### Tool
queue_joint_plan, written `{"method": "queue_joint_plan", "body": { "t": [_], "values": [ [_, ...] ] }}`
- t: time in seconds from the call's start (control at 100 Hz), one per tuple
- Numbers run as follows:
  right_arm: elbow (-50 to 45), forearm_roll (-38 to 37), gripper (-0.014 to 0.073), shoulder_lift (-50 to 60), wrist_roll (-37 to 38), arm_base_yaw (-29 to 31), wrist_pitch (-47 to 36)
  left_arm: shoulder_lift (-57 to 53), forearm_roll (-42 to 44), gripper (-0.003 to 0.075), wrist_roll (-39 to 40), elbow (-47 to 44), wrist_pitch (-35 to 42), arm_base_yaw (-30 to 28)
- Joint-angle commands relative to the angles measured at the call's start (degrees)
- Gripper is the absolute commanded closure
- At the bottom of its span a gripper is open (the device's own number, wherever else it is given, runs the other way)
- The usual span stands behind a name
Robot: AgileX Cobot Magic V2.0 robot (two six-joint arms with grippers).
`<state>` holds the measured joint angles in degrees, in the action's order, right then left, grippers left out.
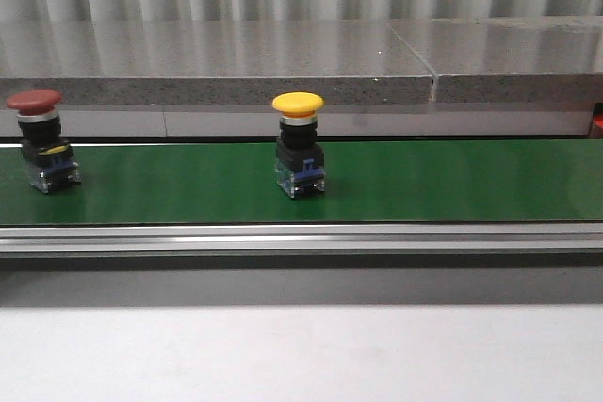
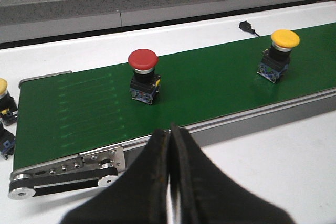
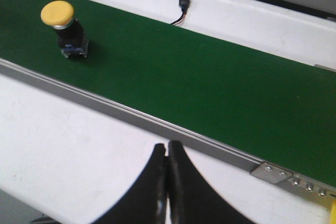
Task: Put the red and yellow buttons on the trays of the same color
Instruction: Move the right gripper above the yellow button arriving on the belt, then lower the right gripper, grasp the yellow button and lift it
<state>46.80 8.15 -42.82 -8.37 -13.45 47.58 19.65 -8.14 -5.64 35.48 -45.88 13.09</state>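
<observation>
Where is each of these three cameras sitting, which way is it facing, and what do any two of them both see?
Front view: low, facing forward across the green belt; red button left, yellow button centre; no arm shows.
Left wrist view: above the belt's end, shut left gripper showing; both buttons visible.
Right wrist view: over the white table, shut right gripper showing.
All three share the yellow button.

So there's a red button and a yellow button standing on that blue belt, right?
Almost: the belt is green, not blue, as the front view shows. The red button and the yellow button do both stand upright on it.
</observation>
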Motion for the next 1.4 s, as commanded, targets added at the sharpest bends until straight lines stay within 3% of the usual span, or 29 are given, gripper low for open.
{"method": "queue_joint_plan", "body": {
  "t": [0.0, 0.26, 0.38, 0.68, 1.39],
  "values": [
    [4.9, -0.1, 0.0601, -5.0, -1.3, -1.4, -1.9, 0.6, -0.5, 0.0741, -0.1, 1.5, 4.6, 0.4],
    [13.5, 2.1, 0.0118, -19.1, -1.3, -5.2, -1.8, 0.6, -0.5, 0.0741, -0.1, 1.5, 4.6, 0.4],
    [17.5, 3.0, -0.0006, -25.0, -1.3, -6.6, -0.1, 0.6, -0.5, 0.0741, -0.1, 1.5, 4.6, 0.4],
    [27.8, 3.8, -0.0011, -38.2, -1.3, -9.4, 8.5, 0.6, -0.5, 0.0741, -0.1, 1.5, 4.6, 0.4],
    [37.3, 4.9, -0.0001, -55.8, -2.0, -9.4, 8.7, 0.6, -0.5, 0.0741, -0.1, 1.5, 4.6, 0.4]
  ]
}}
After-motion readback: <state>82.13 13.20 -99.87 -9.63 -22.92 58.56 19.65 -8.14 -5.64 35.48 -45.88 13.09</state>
